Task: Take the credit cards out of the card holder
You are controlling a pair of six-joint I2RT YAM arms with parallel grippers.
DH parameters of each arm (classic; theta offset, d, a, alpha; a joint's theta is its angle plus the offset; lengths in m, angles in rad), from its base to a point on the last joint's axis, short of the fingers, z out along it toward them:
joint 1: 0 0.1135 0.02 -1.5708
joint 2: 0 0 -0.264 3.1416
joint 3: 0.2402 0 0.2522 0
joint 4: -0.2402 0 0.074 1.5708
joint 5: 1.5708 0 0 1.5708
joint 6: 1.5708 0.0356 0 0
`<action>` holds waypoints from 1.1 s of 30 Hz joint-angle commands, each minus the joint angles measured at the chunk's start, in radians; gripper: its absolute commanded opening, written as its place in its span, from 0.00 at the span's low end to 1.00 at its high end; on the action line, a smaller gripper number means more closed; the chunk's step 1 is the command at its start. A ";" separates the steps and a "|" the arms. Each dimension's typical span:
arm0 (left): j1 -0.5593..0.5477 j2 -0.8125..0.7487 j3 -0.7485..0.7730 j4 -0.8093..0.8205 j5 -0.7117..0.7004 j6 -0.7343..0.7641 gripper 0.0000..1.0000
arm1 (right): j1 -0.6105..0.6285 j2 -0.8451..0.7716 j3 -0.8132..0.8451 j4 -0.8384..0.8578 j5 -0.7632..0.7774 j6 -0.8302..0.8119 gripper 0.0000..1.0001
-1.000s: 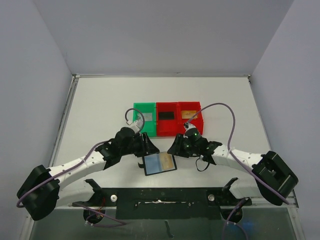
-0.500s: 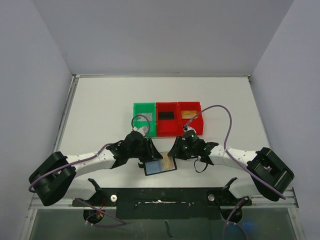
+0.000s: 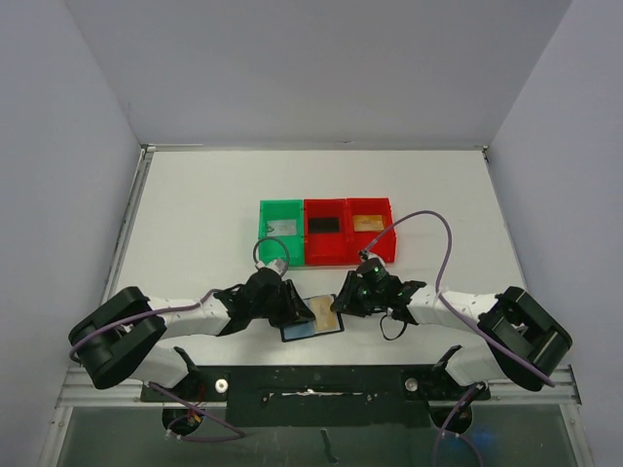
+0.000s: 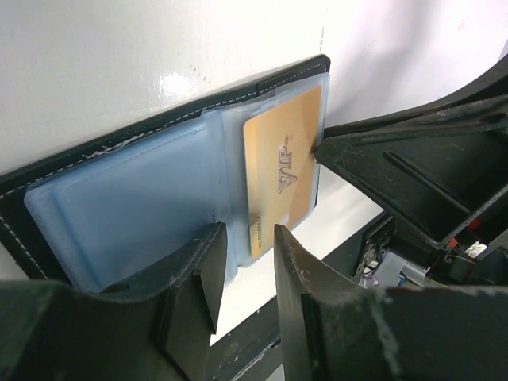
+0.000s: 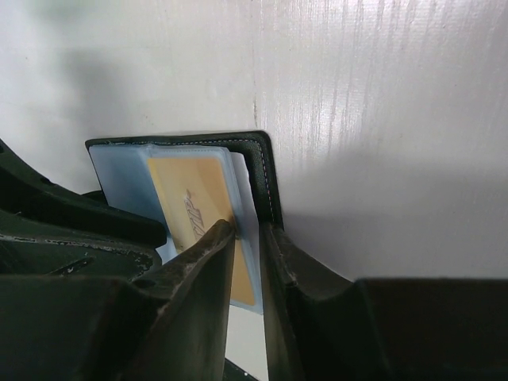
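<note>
Now closed in on the holder [image 3: 313, 321], lying open at 6 o'clock on the table [image 3: 195, 214], with the bins [image 3: 326, 233] well apart at its 12.

Over the last second: dropped lower and nearer with both arms, from hovering on the 12 o'clock side of the holder to flanking it, with both jaws drawn narrower on the way.

From the holder's 9 o'clock, left gripper [image 3: 294, 311], fingers [image 4: 198, 274] part spread, over the middle between the blue pocket and the gold card, not clamped on anything.

At its 3 o'clock, right gripper [image 3: 338, 305], fingers [image 5: 208, 266] nearly pressed together around the end of the gold card [image 4: 284, 171] and its clear sleeve. Cannot tell whether pinching yet.

Gold card seated in the 3 o'clock pocket, not yet drawn out.

Meaning, by the look of it: approach over, grasp begun. Probably left to pin the holder, right to pull the card out toward 3 o'clock.

Risk: sleeve caught along with the card, and the holder dragged too.
</note>
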 commanded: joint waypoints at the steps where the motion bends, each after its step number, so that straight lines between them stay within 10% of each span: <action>1: -0.003 -0.012 -0.014 0.050 -0.037 -0.018 0.31 | 0.006 0.022 0.025 0.010 -0.005 -0.013 0.20; 33: 0.000 0.025 -0.077 0.244 -0.014 -0.099 0.00 | 0.008 0.019 0.008 0.002 -0.015 -0.023 0.16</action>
